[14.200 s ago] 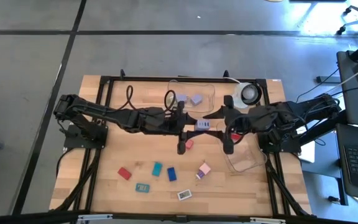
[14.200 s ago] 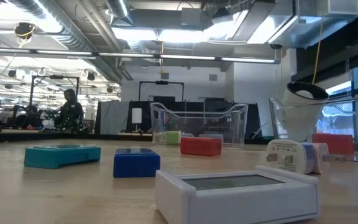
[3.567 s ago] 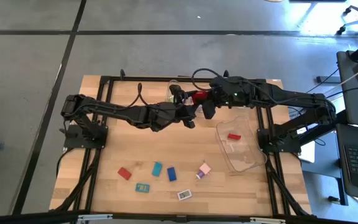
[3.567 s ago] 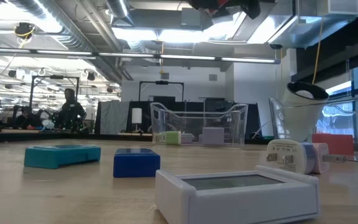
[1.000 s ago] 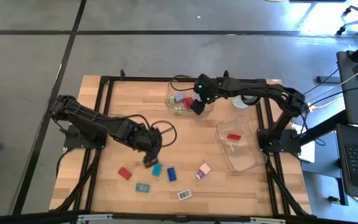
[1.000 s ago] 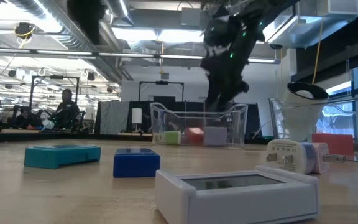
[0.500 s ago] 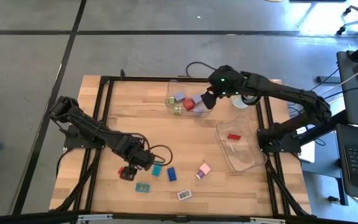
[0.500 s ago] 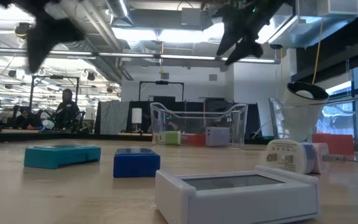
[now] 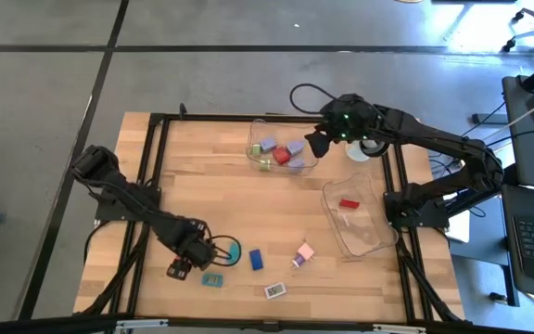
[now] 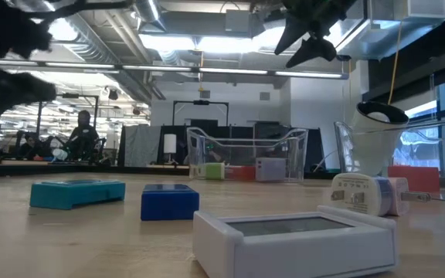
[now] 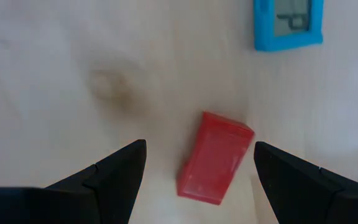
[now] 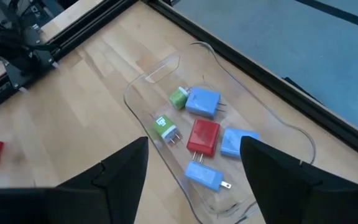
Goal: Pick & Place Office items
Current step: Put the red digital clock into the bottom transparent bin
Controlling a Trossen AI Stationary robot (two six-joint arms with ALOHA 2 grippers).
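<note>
A red block (image 11: 216, 158) lies flat on the wood near the table's near-left corner. My left gripper (image 11: 199, 149) hangs over it, pointing straight down and open, one finger on each side and clear of it; in the high view this gripper (image 9: 179, 269) hides the block. A teal item with a small display (image 11: 289, 23) lies close by. My right gripper (image 9: 313, 144) is raised by the right end of the far clear tub (image 9: 260, 130), open and empty. That tub (image 12: 160, 71) holds several small items, a red one (image 12: 204, 135) among them.
A teal block (image 9: 235, 250), a blue block (image 9: 257, 259), a pink piece (image 9: 304, 251) and a white item (image 9: 274, 290) lie along the near side. A second clear tub (image 9: 364, 237) at the right holds a red item (image 9: 349, 203). A round white-and-black object (image 9: 372, 139) stands far right.
My left gripper has gone down and toward the table's near-left corner, rolling about its own axis, and now hangs over the red block. My right gripper has risen from the far tub and drawn back toward the right edge, staying open.
</note>
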